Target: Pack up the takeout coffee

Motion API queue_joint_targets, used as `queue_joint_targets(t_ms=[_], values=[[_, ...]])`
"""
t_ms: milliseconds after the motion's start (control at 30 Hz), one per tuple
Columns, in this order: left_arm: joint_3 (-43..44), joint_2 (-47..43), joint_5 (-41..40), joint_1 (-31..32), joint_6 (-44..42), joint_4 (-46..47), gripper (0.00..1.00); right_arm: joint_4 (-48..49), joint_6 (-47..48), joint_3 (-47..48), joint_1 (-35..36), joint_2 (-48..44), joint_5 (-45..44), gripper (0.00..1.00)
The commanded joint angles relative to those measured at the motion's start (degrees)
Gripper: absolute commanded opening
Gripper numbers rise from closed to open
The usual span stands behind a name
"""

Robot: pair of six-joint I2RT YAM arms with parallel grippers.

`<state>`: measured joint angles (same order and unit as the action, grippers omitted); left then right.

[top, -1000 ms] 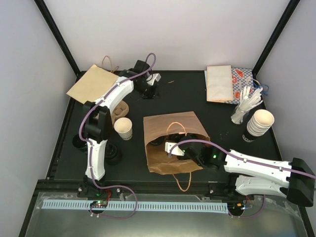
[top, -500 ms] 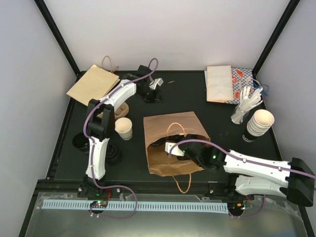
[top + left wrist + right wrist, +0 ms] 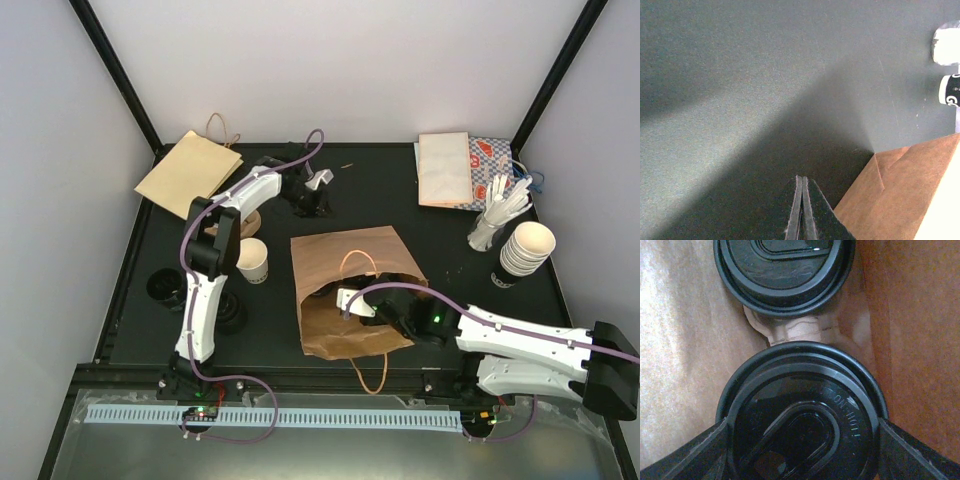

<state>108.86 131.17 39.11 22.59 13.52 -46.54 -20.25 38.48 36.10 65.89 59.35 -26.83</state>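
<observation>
The takeout coffee point(image 3: 250, 260) stands upright on the tabletop just left of the paper bag point(image 3: 345, 250), mouth up, long axis vertical. The left end effector point(image 3: 801, 179), fingers pressed together, hangs beyond the bag's far edge, so this nearer arm must reach back and rightward. The right end effector point(image 3: 370, 312) is inside the bag, clamped on a black-lidded cup point(image 3: 800, 410).

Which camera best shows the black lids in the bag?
The right wrist view: the nearer lid, between the fingers of the right claw, and the farther lid fill it. The top view shows only dark shapes at the mouth of the paper bag. The left wrist view shows none, mostly table and brown paper.
</observation>
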Motion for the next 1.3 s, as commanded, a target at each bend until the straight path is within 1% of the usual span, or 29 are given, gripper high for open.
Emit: queue_joint_targets(t_ms=[0,133,400,633,767,900,1133,1267], values=[[1.40,1.83,3.56,0.35,-0.99,0.72,0.01,-0.95,-1.03,-0.52,0.28,-1.50,0.72,0.57],[1.88,3.05,6.03,0.43,-0.98,0.05,0.02,-1.49,-0.86,-0.25,0.29,-1.61,0.56,0.57],[1.69,4.17,7.61,0.87,-4.16,-2.57,0.02,-1.87,-1.09,0.24,0.29,-1.44,1.11,0.57],[1.71,4.68,7.17,1.57,-6.65,-4.33,0.02,-2.94,-0.98,0.88,0.29,-1.80,1.64,0.57],[1.58,5.51,5.43,1.75,-7.85,-5.94,0.02,-3.42,-0.87,1.38,0.27,-1.79,1.72,0.57],[1.44,5.95,5.78,2.14,-9.64,-6.97,0.02,-3.71,-0.87,1.52,0.27,-2.02,1.98,0.57],[1.45,6.58,9.93,2.81,-12.47,-7.86,0.02,-4.22,-0.84,1.81,0.27,-2.06,2.05,0.57],[1.53,7.44,12.38,3.09,-13.12,-8.04,0.02,-2.34,-0.44,1.11,0.29,-1.62,-0.02,0.57]])
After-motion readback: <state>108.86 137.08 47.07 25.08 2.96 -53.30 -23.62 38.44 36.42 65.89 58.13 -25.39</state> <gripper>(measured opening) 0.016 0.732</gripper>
